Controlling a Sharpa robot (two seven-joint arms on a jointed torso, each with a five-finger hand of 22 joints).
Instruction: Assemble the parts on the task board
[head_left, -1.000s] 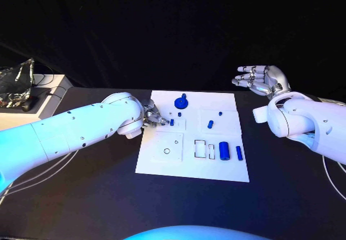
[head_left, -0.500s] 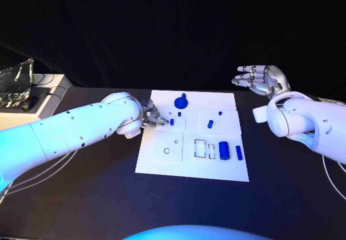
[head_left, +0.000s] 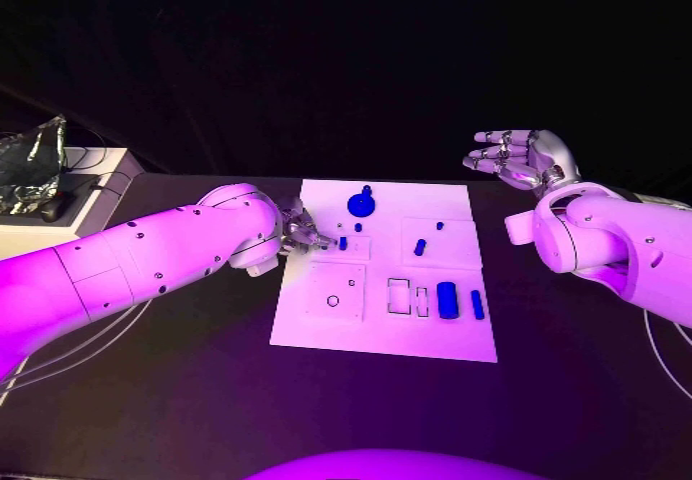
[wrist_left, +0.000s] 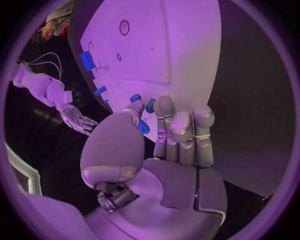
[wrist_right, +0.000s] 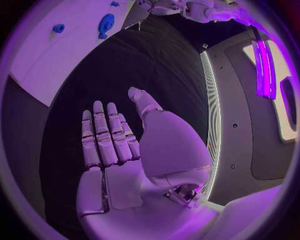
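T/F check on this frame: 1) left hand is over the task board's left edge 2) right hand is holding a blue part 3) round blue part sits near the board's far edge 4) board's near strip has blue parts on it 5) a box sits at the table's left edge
1) True. The left hand is at the left edge of the task board, fingers by a small blue part.
2) False. The right hand is raised off the board to the right, fingers apart, holding nothing.
3) True. The round blue part lies near the far edge.
4) False. The near strip is bare; the blue cylinder lies mid-board.
5) True. The white box is there.
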